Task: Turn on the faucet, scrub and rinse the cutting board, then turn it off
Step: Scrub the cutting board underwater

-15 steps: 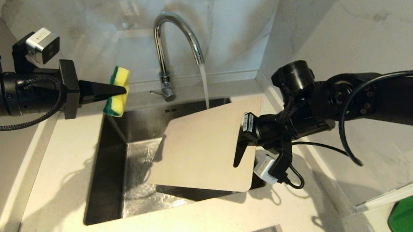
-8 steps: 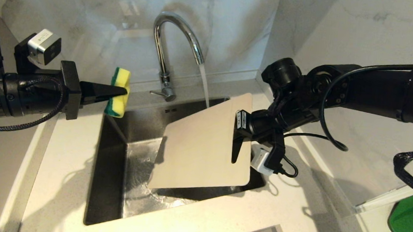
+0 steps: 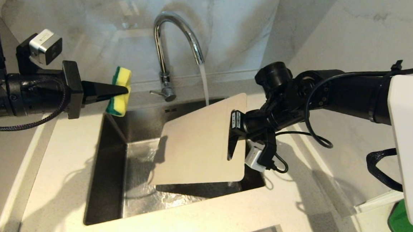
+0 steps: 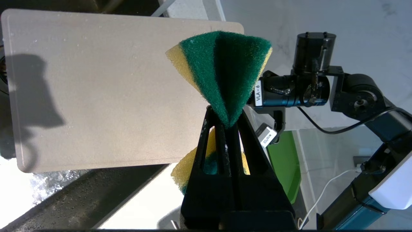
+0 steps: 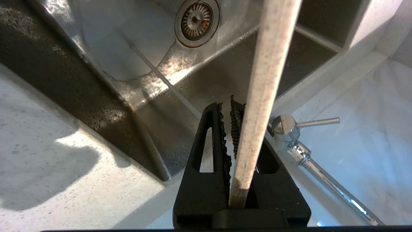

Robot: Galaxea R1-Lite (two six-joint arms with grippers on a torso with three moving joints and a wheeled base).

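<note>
Now, near edge: pale speckled stone counter [image 3: 193,219] borders the deep steel sink [image 3: 109,181]; its drain [image 5: 194,20] lies below the board's thin edge in the right wrist view.
Cutting board: large flat cream-white plastic cutting board [image 3: 199,144] hangs tilted over the sink, its far corner up by the water and its near edge low over the basin.
Right gripper: black right gripper [image 3: 232,146] pinches the board's right edge between nearly closed jaws; the board's edge sits clamped between its ribbed fingers [image 5: 210,141].
Left gripper: black left gripper [image 3: 116,90] is clamped tight on a yellow-and-green sponge [image 3: 120,91], squeezed so that it fans out, held over the sink's far left corner and well apart from the board.
Water: a stream [image 3: 204,85] falls from the tall chrome gooseneck faucet [image 3: 175,46], landing at or just behind the board's far edge; its thin lever [image 3: 157,92] sticks out at the base.
Step in hand: judged as bringing board and sponge together under the water.
Doing it well: hold the board steady and angled so water sheets down into the basin, then bring the green scouring face flat onto the wetted surface.
Risk: a one-edge grip on a wet board may pivot under scrubbing pressure, so strokes are best kept light and close to the clamped side.
</note>
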